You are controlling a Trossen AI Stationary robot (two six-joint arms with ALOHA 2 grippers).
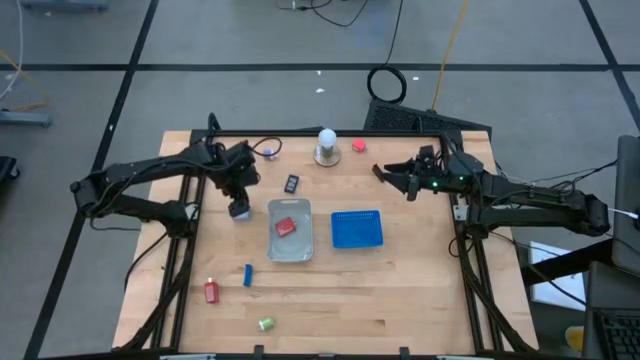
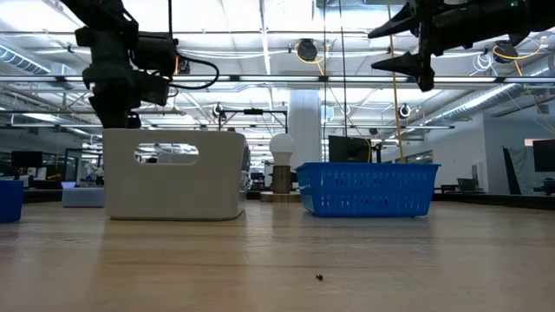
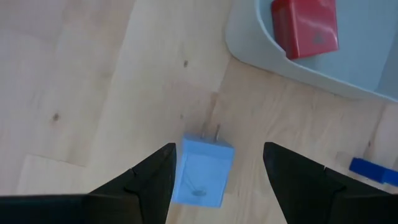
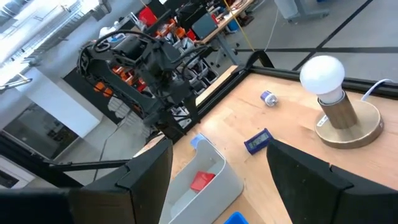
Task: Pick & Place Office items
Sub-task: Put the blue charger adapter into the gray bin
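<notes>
My left gripper is open and points down at a light-blue plug cube that lies on the table well below its fingers. In the high view, this gripper stands just left of the grey tray. The tray holds a red item. Loose on the table lie a red item, a dark blue-black item, a blue item, another red item and a green item. My right gripper is open and raised near the far right. My left gripper has the light-blue cube well below its fingers. Both fingers stand well apart from the cube, which lies flat on the table with its prongs toward the tray.
A blue basket sits right of the tray. A white ball on a round wooden base stands at the far middle, with a small purple-and-white item near it. Bare wood stretches along the near edge. Black frame rails border the table.
</notes>
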